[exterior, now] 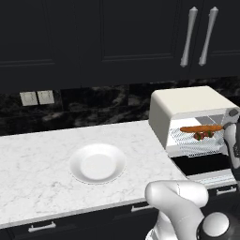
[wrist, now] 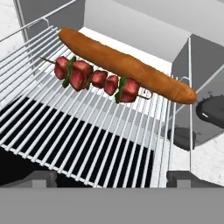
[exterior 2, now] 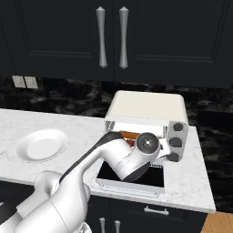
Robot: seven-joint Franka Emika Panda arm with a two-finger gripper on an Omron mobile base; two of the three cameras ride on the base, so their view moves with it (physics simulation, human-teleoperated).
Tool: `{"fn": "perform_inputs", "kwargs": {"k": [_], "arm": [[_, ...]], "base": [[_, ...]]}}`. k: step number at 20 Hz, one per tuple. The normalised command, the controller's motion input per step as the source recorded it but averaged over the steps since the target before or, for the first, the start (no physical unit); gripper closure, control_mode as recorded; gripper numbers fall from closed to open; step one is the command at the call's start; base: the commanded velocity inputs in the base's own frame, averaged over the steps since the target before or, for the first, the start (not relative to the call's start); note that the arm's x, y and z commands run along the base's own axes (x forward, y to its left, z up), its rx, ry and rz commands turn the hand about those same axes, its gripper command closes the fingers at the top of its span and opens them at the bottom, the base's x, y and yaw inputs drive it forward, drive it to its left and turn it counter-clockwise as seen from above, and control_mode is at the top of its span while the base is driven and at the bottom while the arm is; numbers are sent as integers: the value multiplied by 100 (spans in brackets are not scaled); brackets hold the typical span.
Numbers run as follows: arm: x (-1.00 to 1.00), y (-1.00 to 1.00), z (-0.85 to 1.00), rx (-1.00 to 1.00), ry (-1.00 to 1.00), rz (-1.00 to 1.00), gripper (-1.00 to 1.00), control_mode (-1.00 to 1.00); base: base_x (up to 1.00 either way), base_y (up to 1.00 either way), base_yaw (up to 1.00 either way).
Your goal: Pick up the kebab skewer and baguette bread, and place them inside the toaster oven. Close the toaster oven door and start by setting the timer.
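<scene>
both foods were already loaded: the baguette bread and the kebab skewer lay side by side, touching, on the wire rack inside the toaster oven. the gripper hovered over the rack's front with its jaws spread wide and holding nothing. the toaster oven door hung open; closing it and setting the timer remained. no writing was legible.

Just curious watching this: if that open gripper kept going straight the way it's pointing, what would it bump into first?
Probably the wire rack inside the toaster oven, just short of the kebab skewer; depth is hard to judge.
</scene>
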Motion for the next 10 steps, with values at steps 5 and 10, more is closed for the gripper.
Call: {"fn": "perform_inputs", "kwargs": {"k": [5,10], "arm": [[-9,0,-15,7,0,-7,-100,-100],[-3,0,-16,8,0,-8,-100,-100]], "base": [[0,0,0],[0,0,0]]}}
